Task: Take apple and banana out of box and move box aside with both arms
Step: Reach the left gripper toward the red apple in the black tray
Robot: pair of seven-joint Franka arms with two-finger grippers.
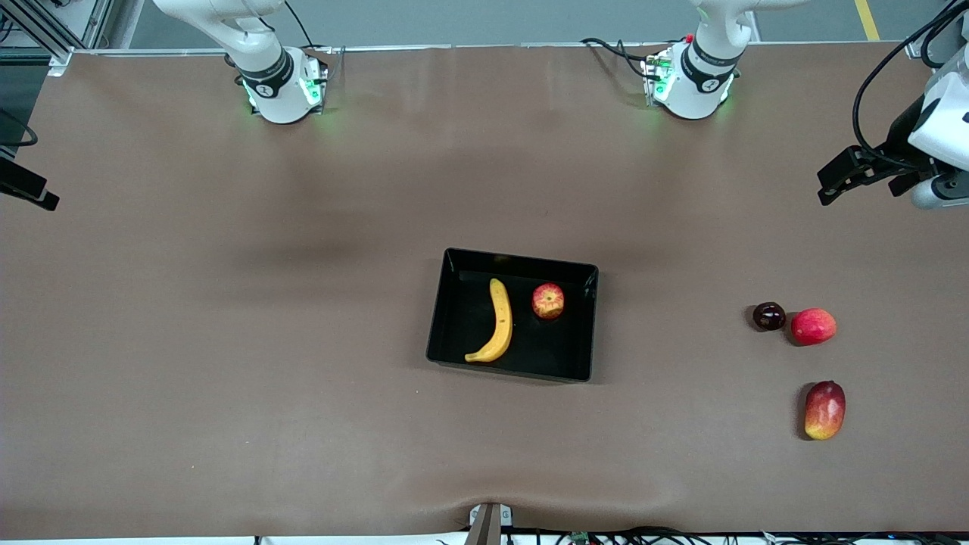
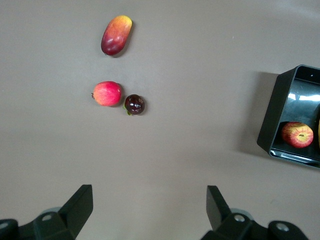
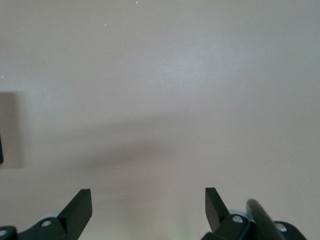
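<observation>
The black box sits mid-table. The yellow banana and the red apple with yellow streaks lie in it, side by side and apart. My left gripper hangs open and empty over the left arm's end of the table. In the left wrist view its gripper is over bare table, with a corner of the box and the apple in sight. My right gripper is at the right arm's end of the table. The right wrist view shows it open and empty over bare table.
Toward the left arm's end lie a pink-red round fruit, a dark round fruit beside it, and a red-yellow mango nearer the front camera. All three show in the left wrist view: mango, pink-red fruit, dark fruit.
</observation>
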